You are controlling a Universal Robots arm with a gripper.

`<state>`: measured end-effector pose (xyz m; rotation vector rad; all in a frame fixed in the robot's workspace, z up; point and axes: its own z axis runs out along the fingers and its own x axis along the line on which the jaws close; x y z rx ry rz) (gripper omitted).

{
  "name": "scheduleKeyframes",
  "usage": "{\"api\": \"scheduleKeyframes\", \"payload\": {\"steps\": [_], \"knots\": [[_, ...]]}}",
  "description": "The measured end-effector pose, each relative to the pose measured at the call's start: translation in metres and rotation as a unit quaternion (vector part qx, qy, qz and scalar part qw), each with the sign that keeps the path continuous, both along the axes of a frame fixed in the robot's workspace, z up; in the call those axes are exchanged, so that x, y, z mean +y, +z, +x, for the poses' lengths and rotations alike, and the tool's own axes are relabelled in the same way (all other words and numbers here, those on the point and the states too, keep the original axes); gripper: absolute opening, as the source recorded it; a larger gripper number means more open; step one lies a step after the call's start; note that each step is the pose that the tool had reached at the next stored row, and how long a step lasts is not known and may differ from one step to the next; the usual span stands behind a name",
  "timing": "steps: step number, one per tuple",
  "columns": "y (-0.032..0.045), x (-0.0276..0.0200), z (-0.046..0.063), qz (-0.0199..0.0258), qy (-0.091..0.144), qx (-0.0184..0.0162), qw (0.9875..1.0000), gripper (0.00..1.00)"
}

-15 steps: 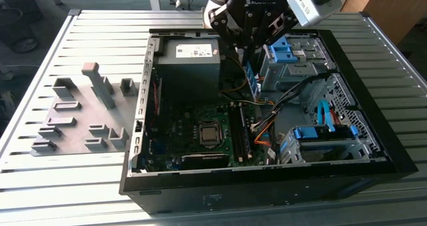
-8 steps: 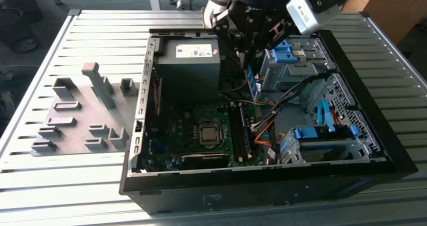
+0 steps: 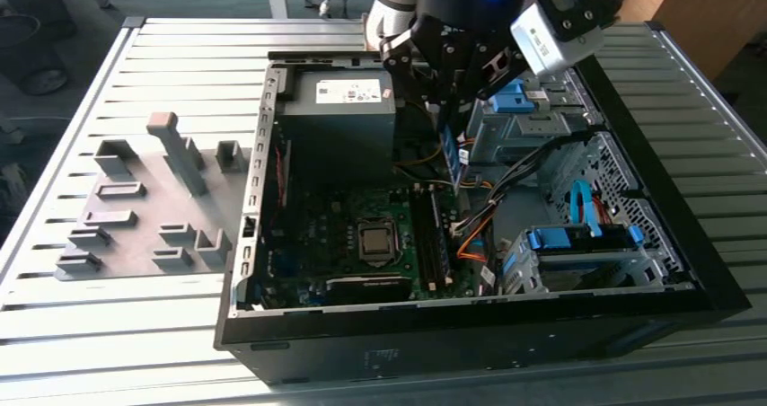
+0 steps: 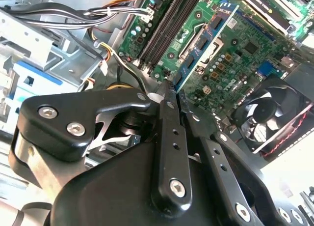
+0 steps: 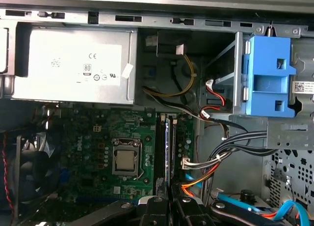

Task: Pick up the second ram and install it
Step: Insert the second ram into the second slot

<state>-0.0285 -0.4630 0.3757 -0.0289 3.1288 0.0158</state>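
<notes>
My gripper (image 3: 446,123) hangs over the open computer case (image 3: 480,321), shut on the second ram (image 3: 452,154), a thin blue stick held on edge with its long side pointing down at the board. In the first wrist view the ram (image 5: 171,147) shows edge-on, reaching out from my gripper (image 5: 171,194) right beside the dark memory slots (image 5: 159,147). The second wrist view has the black fingers (image 4: 167,118) pressed together on the ram (image 4: 206,42), with the slots (image 4: 169,24) beyond it. In the exterior view the ram's lower end is above the slots (image 3: 432,240), apart from them.
A grey power supply (image 3: 341,92) sits at the case's far end. Blue drive-bay latches (image 5: 267,78) and a cable bundle (image 5: 216,162) crowd the side next to the slots. The processor socket (image 5: 125,159) and a fan (image 4: 270,118) lie on the other side. Grey holder blocks (image 3: 144,217) stand on the slatted table.
</notes>
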Motion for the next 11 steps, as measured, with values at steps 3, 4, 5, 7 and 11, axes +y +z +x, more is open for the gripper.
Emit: {"api": "scheduleKeyframes", "payload": {"steps": [3, 4, 5, 7, 11], "knots": [[-0.0015, -0.0005, 0.0001, -0.0001, -0.002, 0.0, 1.0, 0.14], [-0.0014, -0.0005, 0.0001, -0.0001, -0.002, 0.0, 1.0, 0.14], [-0.0016, -0.0005, 0.0002, 0.0, -0.002, 0.0, 1.0, 0.14], [-0.0016, -0.0005, 0.0002, 0.0, -0.002, 0.0, 1.0, 0.14], [-0.0016, -0.0005, 0.0002, 0.0, -0.002, 0.0, 1.0, 0.14]]}}
